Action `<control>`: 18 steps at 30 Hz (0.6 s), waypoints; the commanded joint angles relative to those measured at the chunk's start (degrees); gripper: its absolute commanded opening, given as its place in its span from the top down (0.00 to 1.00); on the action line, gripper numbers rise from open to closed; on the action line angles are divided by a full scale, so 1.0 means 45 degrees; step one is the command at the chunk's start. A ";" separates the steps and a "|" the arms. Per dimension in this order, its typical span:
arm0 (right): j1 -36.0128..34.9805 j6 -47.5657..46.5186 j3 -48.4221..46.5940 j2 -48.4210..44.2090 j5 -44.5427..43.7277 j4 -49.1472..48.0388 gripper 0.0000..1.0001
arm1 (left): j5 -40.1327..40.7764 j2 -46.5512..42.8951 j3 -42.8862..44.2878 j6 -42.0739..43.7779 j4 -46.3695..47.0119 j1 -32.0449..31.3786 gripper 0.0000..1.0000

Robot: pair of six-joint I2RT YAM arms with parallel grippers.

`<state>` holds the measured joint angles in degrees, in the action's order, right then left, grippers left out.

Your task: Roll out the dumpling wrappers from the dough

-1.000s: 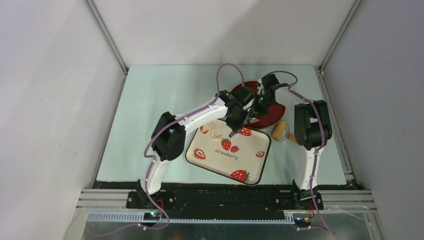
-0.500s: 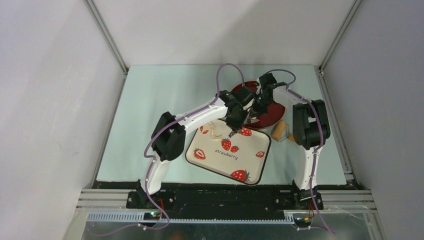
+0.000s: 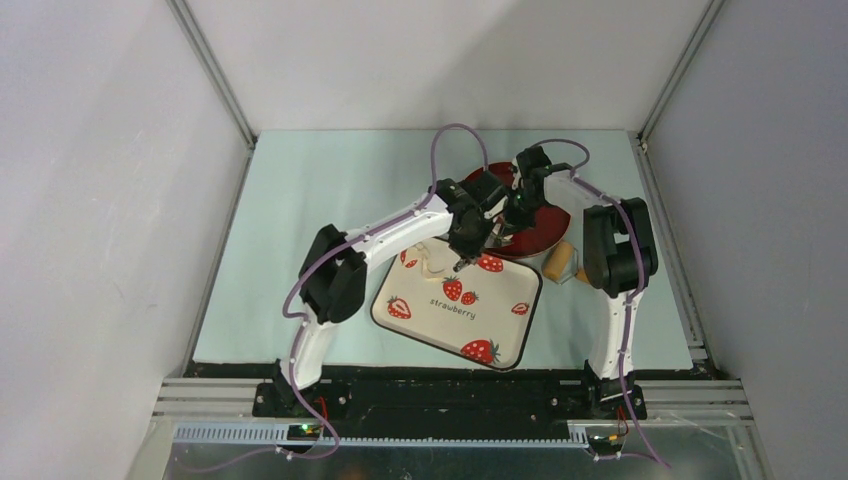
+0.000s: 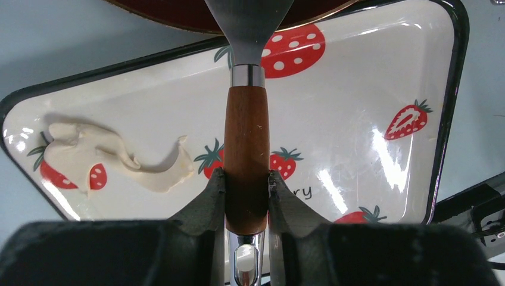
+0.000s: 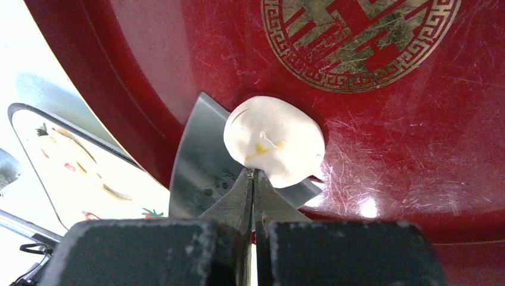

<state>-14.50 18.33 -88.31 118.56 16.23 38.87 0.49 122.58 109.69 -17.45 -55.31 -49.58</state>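
Slipping risk: we judge the dumpling wrapper [image 5: 275, 140] could smear, fold or tear if the right gripper [image 5: 254, 174] drags it sideways, since so soft a disc tends to cling to metal.
Tipping risk: the spatula [image 4: 246, 149] reaches far beyond its grip. A twist of the left wrist could tilt the blade and scrape the red plate [image 5: 417, 149].
Collision risk: both wrists crowd one spot, so either arm moving toward the other could knock them together.
Left arm pose: stretched from its base toward 1 o'clock, with the wrist low over the strawberry tray [image 4: 369, 71].
Left gripper [image 4: 246, 177]: partly closed and clamped on both sides of the spatula's wooden handle, with the blade pointing to 12 o'clock in its wrist view.
Right arm pose: rising from its base toward 12 o'clock, forearm bent back toward 10 o'clock, wrist over the plate.
Right gripper: fully closed, tips touching the wrapper's 6 o'clock edge. We cannot tell whether they pinch it or only press against it.
Dumpling wrapper: a pale round disc lying partly over the spatula blade and partly over the red plate.
Dough [image 4: 107, 158]: an irregular scrap at the tray's 9 o'clock end in the left wrist view, apart from the plate.
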 commanded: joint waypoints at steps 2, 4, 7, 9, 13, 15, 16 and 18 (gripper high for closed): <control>0.0043 -0.0168 -0.0463 0.0348 -0.0433 0.0415 1.00 | 0.0827 -0.1524 0.0042 0.0224 -0.0105 0.0119 1.00; 0.0042 -0.0167 -0.0486 0.0351 -0.0441 0.0433 1.00 | 0.0923 -0.1763 0.0012 0.0299 -0.0181 0.0112 1.00; 0.0059 -0.0168 -0.0492 0.0337 -0.0437 0.0486 1.00 | 0.1028 -0.2021 0.0026 0.0365 -0.0353 0.0109 1.00; 0.0068 -0.0149 -0.0465 0.0282 -0.0390 0.0525 0.99 | 0.1073 -0.2226 -0.0014 0.0407 -0.0498 0.0116 1.00; 0.0079 -0.0114 -0.0302 -0.0119 -0.0062 0.0572 0.98 | 0.1474 -0.2788 -0.0398 0.0476 -0.0606 0.0110 1.00; 0.0093 -0.0021 -0.0205 -0.0444 0.0191 0.0604 0.97 | 0.1754 -0.3225 -0.0678 0.0480 -0.0598 0.0124 1.00; 0.0086 0.0060 -0.0074 -0.0583 0.0385 0.0582 0.96 | 0.1899 -0.3338 -0.0814 0.0470 -0.0599 0.0151 1.00; 0.0079 0.0150 0.0039 -0.0981 0.0655 0.0573 0.95 | 0.1851 -0.3679 -0.1003 0.0376 -0.0584 0.0268 1.00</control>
<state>-14.41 18.39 -88.44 119.35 16.62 40.53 6.22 112.01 106.26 -16.43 -58.67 -49.21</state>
